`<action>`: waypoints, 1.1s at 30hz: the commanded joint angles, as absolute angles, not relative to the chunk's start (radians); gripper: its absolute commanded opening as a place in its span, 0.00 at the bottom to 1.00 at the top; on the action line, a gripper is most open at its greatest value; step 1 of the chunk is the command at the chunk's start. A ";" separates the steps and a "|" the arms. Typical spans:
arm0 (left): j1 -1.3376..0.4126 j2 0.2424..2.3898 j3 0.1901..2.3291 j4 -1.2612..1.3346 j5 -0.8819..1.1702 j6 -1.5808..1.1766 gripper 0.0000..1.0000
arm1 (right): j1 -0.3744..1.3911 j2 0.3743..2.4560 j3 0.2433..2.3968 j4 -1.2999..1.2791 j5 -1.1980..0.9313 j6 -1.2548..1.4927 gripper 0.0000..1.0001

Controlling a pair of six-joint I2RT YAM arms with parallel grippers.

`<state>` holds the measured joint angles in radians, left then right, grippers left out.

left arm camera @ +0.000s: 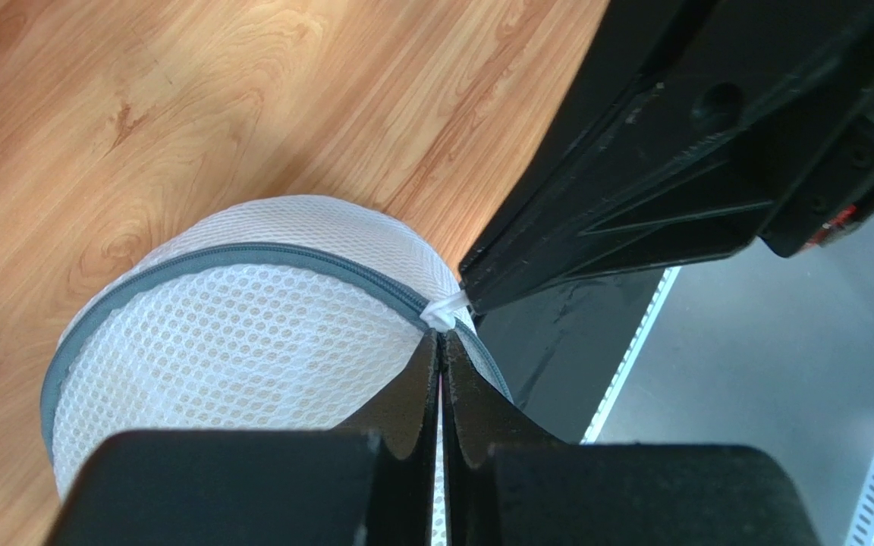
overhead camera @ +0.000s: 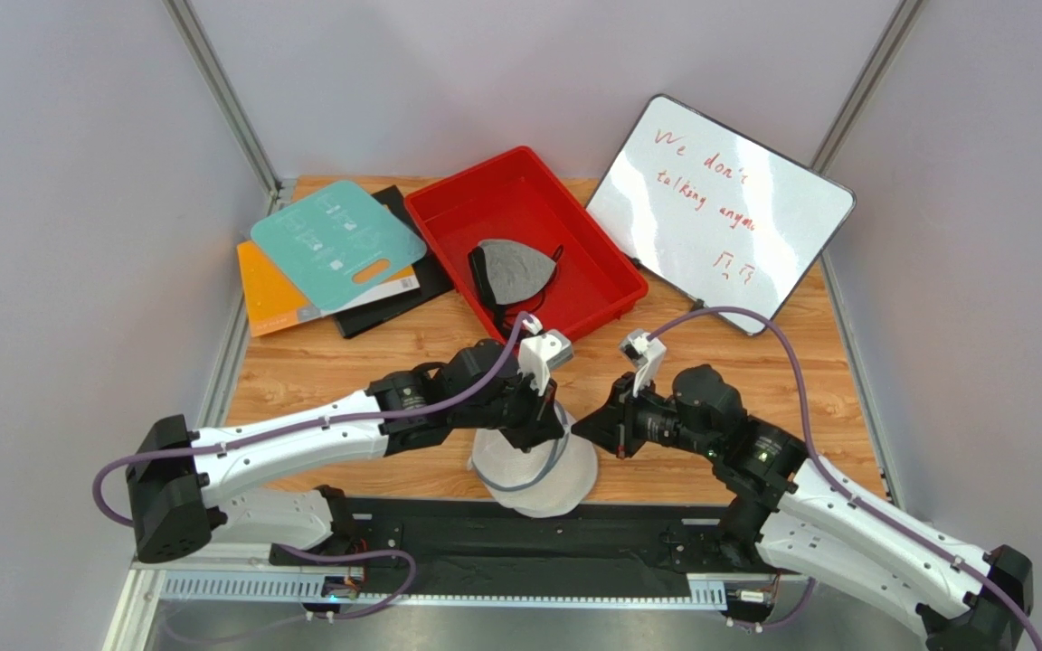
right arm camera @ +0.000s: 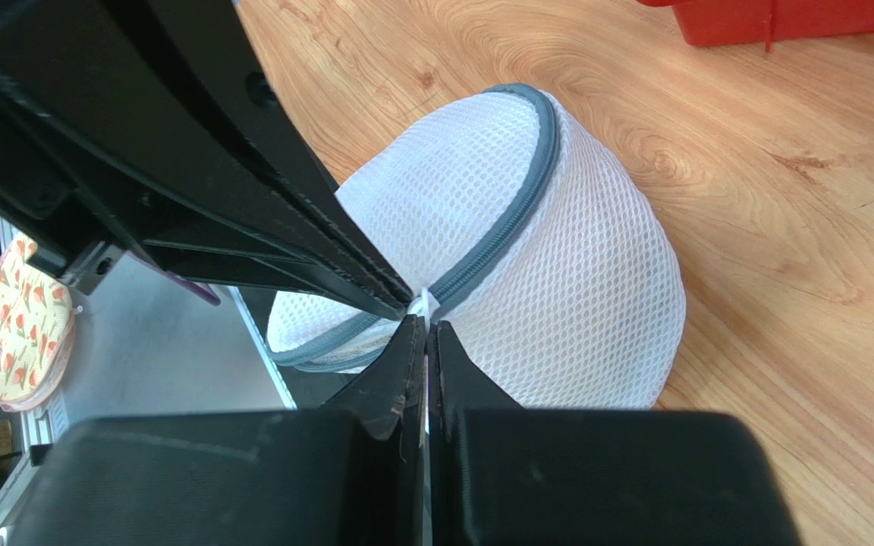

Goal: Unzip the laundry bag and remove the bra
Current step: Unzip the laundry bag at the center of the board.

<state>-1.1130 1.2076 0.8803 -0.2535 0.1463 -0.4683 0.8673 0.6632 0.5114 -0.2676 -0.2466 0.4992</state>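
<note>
The laundry bag (overhead camera: 536, 471), a white mesh dome with a grey zipper band (left arm camera: 236, 259), stands at the table's near edge between my two arms. Both grippers meet tip to tip at the small white zipper pull (left arm camera: 445, 311). My left gripper (left arm camera: 442, 338) is shut on the bag's rim just beside that pull. My right gripper (right arm camera: 425, 324) is shut with the white pull (right arm camera: 425, 303) at its tips. The zipper band looks closed where it shows. No bra shows inside the bag; only a faint beige tint comes through the mesh.
A red tray (overhead camera: 595, 251) behind holds a grey bra with black straps (overhead camera: 513, 271). A whiteboard (overhead camera: 717, 210) leans at the back right. Teal, orange and black boards (overhead camera: 336, 244) lie at the back left. The bag slightly overhangs the black base rail (overhead camera: 622, 536).
</note>
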 commanded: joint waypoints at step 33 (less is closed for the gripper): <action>-1.140 1.281 0.945 -0.301 0.111 -0.361 0.49 | 0.879 0.695 0.541 -0.245 -0.196 0.445 0.00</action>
<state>-1.1278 1.2415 0.8867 -0.2966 0.1497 -0.3584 0.8700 0.6983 0.5041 -0.2745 -0.2062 0.4618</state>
